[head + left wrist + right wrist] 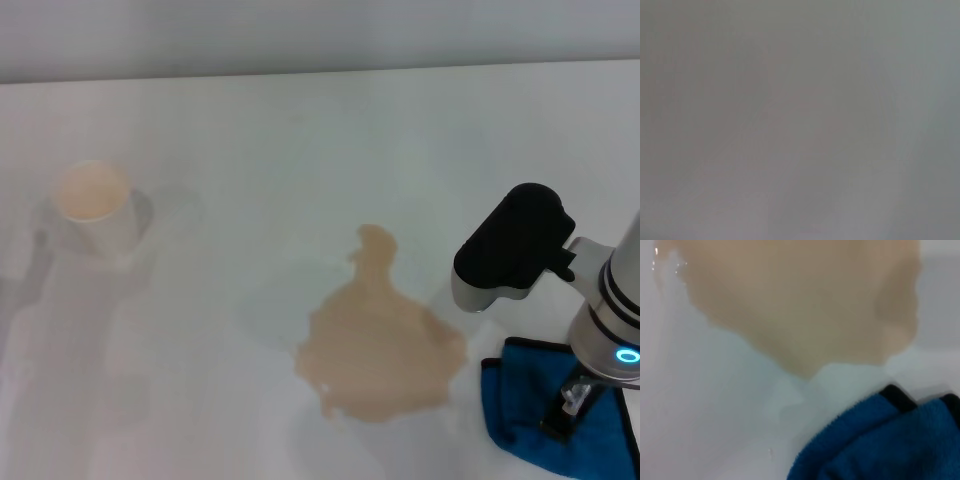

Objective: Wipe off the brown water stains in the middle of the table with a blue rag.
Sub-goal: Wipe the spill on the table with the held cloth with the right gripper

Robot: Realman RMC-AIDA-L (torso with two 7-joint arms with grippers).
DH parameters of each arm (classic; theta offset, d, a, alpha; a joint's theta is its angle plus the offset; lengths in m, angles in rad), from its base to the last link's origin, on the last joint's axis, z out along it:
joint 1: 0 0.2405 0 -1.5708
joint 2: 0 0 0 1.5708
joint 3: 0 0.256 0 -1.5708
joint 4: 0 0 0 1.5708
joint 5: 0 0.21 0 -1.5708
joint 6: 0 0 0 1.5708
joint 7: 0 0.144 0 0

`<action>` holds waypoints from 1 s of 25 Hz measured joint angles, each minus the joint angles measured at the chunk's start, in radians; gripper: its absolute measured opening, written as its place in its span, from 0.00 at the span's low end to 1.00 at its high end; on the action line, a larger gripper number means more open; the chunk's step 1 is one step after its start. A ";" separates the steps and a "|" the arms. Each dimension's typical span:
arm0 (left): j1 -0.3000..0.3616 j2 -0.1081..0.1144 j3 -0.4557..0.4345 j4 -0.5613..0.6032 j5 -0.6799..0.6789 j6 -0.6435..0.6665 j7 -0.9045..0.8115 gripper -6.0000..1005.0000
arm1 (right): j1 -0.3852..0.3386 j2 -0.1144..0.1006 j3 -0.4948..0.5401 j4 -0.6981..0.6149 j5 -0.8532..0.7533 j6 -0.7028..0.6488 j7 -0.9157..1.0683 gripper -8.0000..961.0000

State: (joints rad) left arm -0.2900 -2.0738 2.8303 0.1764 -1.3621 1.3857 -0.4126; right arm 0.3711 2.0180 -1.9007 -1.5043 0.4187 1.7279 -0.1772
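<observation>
Items: one blue rag (520,400) | one brown water stains (378,350) | one paper cup (95,205)

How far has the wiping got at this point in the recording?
Nothing is wiped yet: the brown water stains lie whole on the table. In hand: the right pincer is down on the blue rag, which lies beside the puddle, apart from it in the right wrist view. Whether it grips the rag is unclear. Left: bringing the rag onto the puddle and wiping. The left arm is out of view.
</observation>
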 joint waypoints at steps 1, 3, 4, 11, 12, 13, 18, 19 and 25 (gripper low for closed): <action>0.000 0.000 0.000 0.000 0.000 0.000 0.000 0.88 | 0.002 0.000 -0.001 0.000 0.001 -0.001 0.000 0.22; 0.000 0.000 0.000 0.000 0.000 0.000 0.000 0.88 | 0.003 -0.001 -0.002 -0.001 0.004 -0.005 -0.004 0.22; 0.000 0.000 0.000 0.000 -0.002 0.000 0.000 0.88 | 0.003 -0.001 -0.001 -0.002 0.006 -0.006 -0.006 0.22; 0.000 0.000 0.000 0.000 -0.006 0.001 0.000 0.88 | 0.014 -0.004 0.022 -0.007 0.005 -0.014 -0.019 0.11; 0.000 0.000 -0.001 0.000 -0.006 0.001 0.000 0.88 | 0.016 -0.004 0.026 -0.008 0.004 -0.014 -0.022 0.11; 0.000 0.000 -0.001 0.000 -0.006 0.001 0.000 0.88 | 0.017 -0.004 0.028 -0.010 0.004 -0.014 -0.024 0.10; -0.006 0.000 -0.002 -0.001 -0.006 0.000 0.000 0.88 | 0.021 -0.002 0.031 -0.006 0.009 -0.030 -0.049 0.07; -0.007 0.000 -0.002 -0.001 -0.006 0.000 0.000 0.88 | 0.022 -0.001 0.029 -0.005 0.015 -0.037 -0.054 0.07; -0.013 0.000 -0.002 -0.002 -0.016 -0.001 0.000 0.88 | 0.040 0.002 0.012 0.008 0.127 -0.088 -0.109 0.07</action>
State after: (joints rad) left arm -0.3035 -2.0739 2.8286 0.1747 -1.3781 1.3851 -0.4126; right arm 0.4107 2.0200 -1.8882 -1.4967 0.5454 1.6394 -0.2864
